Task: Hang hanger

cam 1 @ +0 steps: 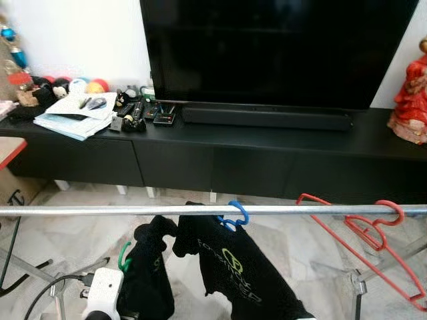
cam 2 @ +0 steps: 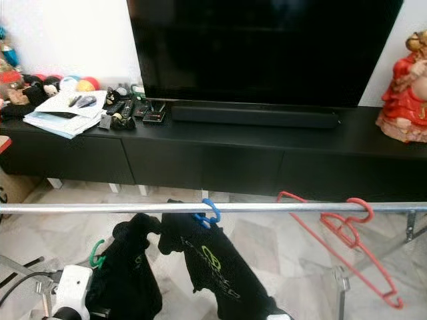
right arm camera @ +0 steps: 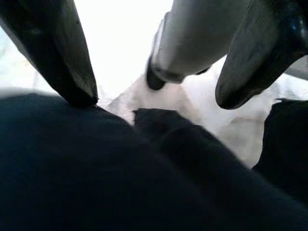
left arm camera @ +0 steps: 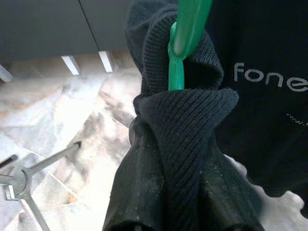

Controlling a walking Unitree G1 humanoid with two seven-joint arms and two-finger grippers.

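The horizontal silver metal rail is bare left of the blue plastic hanger hook, and bare again between it and the red plastic hanger. Below, a black printed garment blocks the middle approach.

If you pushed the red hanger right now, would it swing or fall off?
The red hanger would probably swing: it hangs by its hook alone on the smooth rail. It already sits tilted and carries no clothes, so it looks light and might slide along. Falling seems less likely, since the hook curls over.
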